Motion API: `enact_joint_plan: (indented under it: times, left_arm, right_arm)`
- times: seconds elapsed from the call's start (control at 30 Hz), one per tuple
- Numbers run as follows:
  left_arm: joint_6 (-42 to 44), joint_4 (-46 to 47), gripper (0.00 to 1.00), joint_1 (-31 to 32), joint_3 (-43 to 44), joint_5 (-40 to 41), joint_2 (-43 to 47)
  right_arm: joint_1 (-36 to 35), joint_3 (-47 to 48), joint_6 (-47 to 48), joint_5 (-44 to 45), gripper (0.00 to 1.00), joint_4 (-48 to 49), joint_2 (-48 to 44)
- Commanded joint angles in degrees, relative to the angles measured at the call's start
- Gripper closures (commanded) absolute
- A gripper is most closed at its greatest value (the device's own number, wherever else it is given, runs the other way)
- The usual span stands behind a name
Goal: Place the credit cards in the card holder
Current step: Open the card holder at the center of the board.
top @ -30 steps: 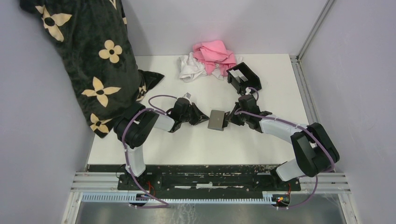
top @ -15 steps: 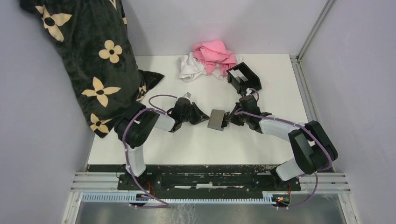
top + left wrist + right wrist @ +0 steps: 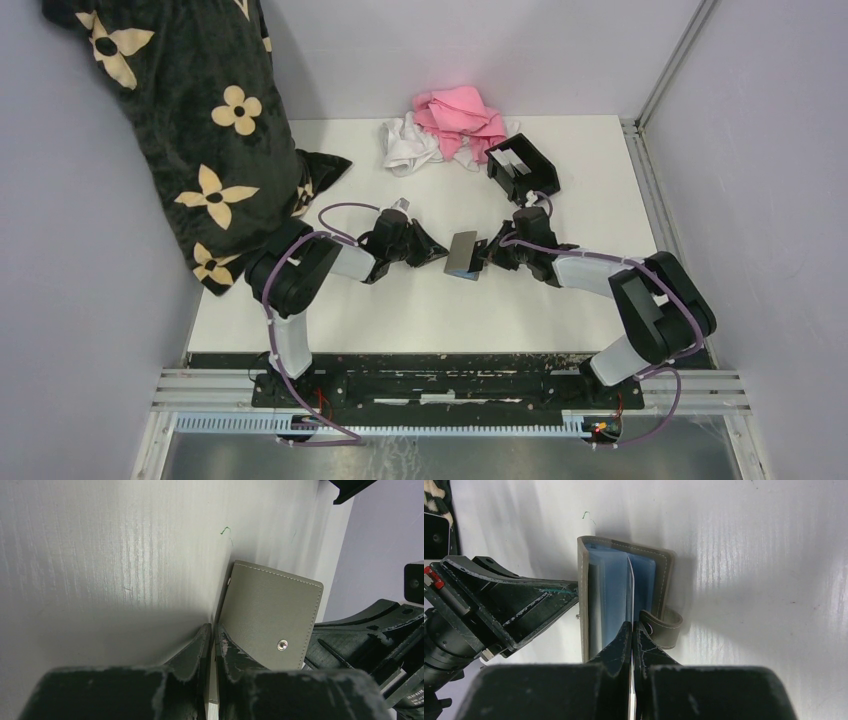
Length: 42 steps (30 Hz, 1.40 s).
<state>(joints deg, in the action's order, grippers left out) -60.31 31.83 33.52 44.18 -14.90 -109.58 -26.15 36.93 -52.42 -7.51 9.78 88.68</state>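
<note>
The card point(image 3: 629, 587) I am after is a thin black one. My right wrist view shows it edge-on, standing out of the blue inside of the open grey wallet point(image 3: 586, 605). My right gripper point(image 3: 631, 627) has its fingers pressed together on the card's near end. The same view shows the wallet's strap point(image 3: 664, 627) curling out beside my fingertips.

From above the card shows as a black piece at my right gripper's fingertips. That view shows the wallet point(image 3: 462, 254) as a grey slab tilted up on the table point(image 3: 420, 300), caught between my two grippers in the middle.

My left wrist view gives the other side: the wallet's plain grey outer face and its metal snap stud point(image 3: 282, 644), with no blue and no card showing. There my left gripper point(image 3: 212, 632) is nearly closed, and the wallet's thin edge is clamped between its fingers.

All three views show the holder, the open grey wallet. There is also a black open-topped box at the far side of the table, beyond my right arm and well apart from the card. No card can be seen in it from here.

Just beside it to the left lies a pink cloth point(image 3: 458, 115), and next to that a white cloth point(image 3: 405, 148). A black fabric with cream flowers point(image 3: 190, 110) hangs over the table's far left corner.
</note>
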Motion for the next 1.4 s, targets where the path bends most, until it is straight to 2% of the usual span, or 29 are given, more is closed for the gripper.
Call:
enact_joint_plan:
  times: [0.0, 0.6, 1.03, 1.37]
  left_arm:
    - [3.6, 0.0, 0.87, 1.1, -0.6, 0.9, -1.0]
    - [3.6, 0.0, 0.87, 2.0, -1.7, 0.6, -0.8]
    - [4.9, -1.1, 0.89, 5.2, 0.9, -1.4, -2.8]
    - [6.4, -4.7, 0.89, 6.1, 4.4, -2.0, -4.2]
  right_arm:
    - [-0.1, -1.2, -0.5, -0.6, 0.99, 2.2, 1.6]
    - [-0.1, 1.4, -1.3, -3.6, 0.99, 4.1, -2.1]
    - [-0.3, 1.5, -0.9, -4.1, 0.99, 3.9, -3.9]
    - [-2.0, 2.6, 2.4, -1.5, 0.99, -2.2, -8.0]
